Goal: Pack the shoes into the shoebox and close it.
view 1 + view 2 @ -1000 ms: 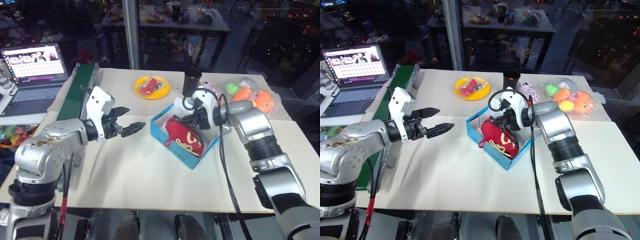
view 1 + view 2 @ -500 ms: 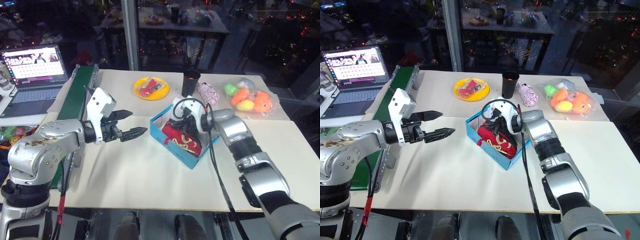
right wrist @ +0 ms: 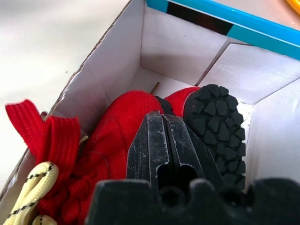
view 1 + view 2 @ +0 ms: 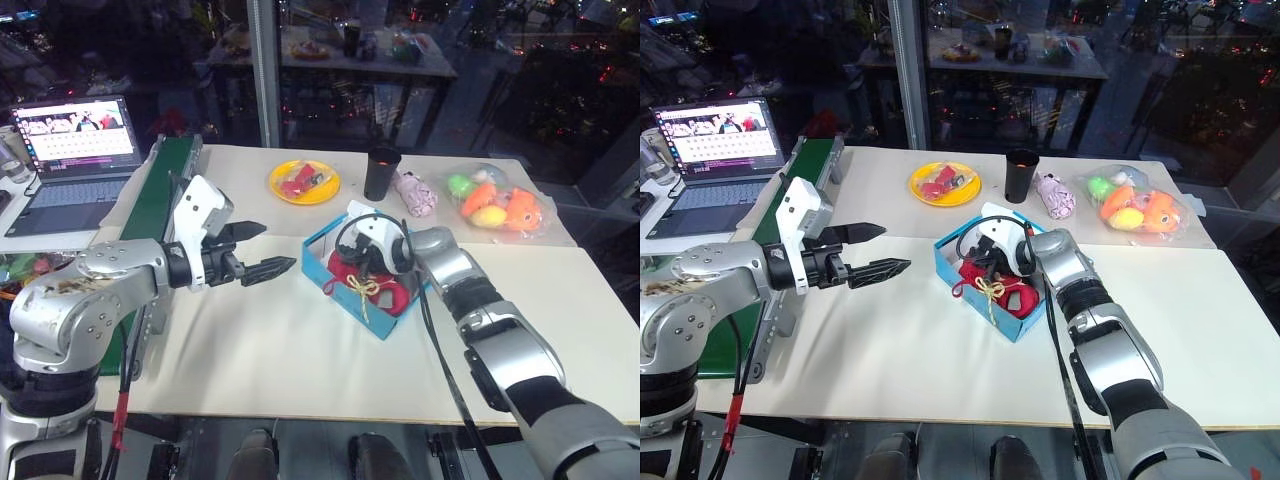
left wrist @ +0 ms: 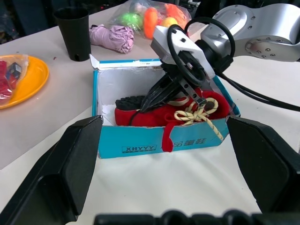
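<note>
The blue shoebox (image 4: 347,297) stands open in the middle of the table, white inside. Both red shoes (image 4: 388,290) lie in it, one dark sole (image 3: 215,112) turned up, and a cream lace (image 5: 206,117) hangs over the front wall. My right gripper (image 3: 161,117) is shut, reaching down into the box, its tips resting against the red fabric. I see nothing between its fingers. My left gripper (image 4: 280,246) hovers open above the table, to the left of the box, pointing at it and holding nothing.
Behind the box are a yellow plate (image 4: 305,182) with small red pieces, a black cup (image 4: 381,172), a pink bundle (image 4: 415,192) and a bag of plush toys (image 4: 495,205). A green conveyor (image 4: 160,185) and a laptop (image 4: 75,135) are at the left.
My right gripper has sunk into the box. The shoes stood tilted above the rim before and now lie lower inside. The left gripper has kept still.
</note>
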Tool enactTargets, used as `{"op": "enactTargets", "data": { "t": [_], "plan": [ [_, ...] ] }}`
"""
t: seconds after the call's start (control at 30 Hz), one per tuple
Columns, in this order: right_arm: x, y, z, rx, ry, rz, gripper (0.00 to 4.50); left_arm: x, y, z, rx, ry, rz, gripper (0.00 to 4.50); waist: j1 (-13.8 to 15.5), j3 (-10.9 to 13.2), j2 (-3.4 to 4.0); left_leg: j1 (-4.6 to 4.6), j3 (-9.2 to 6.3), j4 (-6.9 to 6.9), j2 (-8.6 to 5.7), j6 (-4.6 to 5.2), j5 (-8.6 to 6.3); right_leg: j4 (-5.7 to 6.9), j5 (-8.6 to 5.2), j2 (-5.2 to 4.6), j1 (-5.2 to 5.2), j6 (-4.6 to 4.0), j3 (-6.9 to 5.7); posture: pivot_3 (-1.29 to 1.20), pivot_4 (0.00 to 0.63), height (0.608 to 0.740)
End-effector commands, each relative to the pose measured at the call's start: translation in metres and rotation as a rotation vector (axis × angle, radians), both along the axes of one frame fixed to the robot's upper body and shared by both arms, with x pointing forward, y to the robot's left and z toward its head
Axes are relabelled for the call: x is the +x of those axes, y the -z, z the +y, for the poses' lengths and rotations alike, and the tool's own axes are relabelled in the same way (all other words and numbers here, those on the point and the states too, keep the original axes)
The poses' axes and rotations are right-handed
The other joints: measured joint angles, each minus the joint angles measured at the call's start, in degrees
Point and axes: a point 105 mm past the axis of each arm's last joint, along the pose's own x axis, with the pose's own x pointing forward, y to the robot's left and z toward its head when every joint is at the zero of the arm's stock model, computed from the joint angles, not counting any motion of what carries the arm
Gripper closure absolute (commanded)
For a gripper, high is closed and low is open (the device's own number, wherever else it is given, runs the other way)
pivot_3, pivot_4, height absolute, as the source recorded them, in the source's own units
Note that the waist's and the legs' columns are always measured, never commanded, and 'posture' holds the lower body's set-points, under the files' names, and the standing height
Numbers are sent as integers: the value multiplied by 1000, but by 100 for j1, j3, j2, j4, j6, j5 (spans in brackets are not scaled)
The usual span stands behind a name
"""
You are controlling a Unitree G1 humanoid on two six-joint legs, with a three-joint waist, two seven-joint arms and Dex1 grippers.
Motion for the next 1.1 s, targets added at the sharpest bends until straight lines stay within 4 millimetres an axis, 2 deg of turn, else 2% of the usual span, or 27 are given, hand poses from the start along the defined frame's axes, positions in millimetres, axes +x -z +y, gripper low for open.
{"op": "enactTargets", "data": {
  "t": [0.03,0.17,0.23,0.3,0.37,0.43,0.57,0.67,0.87,1.03,1.1],
  "plan": [
    [-14,34,-22,-100,43,124,4458,-2,-10,-2,0,16,-47,0,11,0,0,-3,0,-2,-1,0,0,0,-1,-1,0,0,0,0,150,736],
    [-10,-7,-19,-16,49,67,4458,-1,-9,-4,4,37,-38,0,35,3,3,-20,0,-8,-1,1,1,0,-7,-1,-13,1,-1,0,150,736],
    [-15,-46,-16,64,34,38,4458,-2,-7,-6,13,61,-26,0,50,8,7,-40,-1,-7,-1,5,3,1,-7,-1,-30,2,-3,0,150,736],
    [-25,-73,-18,96,5,22,4458,-2,-5,-7,19,76,-17,0,51,15,16,-96,1,2,-3,23,15,8,-3,-2,-86,3,1,0,150,736],
    [-37,-87,-24,81,-20,18,4458,-1,-2,-7,28,85,-12,0,43,30,33,-132,1,8,-3,46,30,12,29,1,-119,37,1,0,150,736],
    [-45,-91,-31,46,-27,16,4458,1,-1,-7,27,92,-11,0,34,32,36,-133,0,2,-2,47,29,10,30,3,-122,34,1,0,150,736],
    [-52,-83,-51,-44,-9,22,4458,2,0,-9,30,107,-9,0,14,33,35,-130,1,-5,-1,49,26,5,14,5,-123,42,1,0,150,736],
    [-51,-69,-61,-70,14,45,4458,2,1,-10,32,113,-9,0,8,34,33,-130,3,0,-1,49,27,3,15,3,-123,43,3,0,150,736],
    [-43,-31,-58,-89,10,128,4458,2,0,-9,39,116,-12,0,-9,35,31,-128,4,12,-1,49,28,6,10,3,-121,20,6,0,150,736],
    [-45,0,-48,-136,-38,199,4458,1,-1,-6,48,108,-15,0,-23,35,31,-118,3,14,-1,49,28,7,13,5,-110,25,7,0,150,736],
    [-50,20,-47,-202,-62,235,4458,0,-1,-5,52,104,-16,0,-49,33,29,-111,3,15,0,49,28,9,15,6,-104,26,7,0,150,736]
  ]
}}
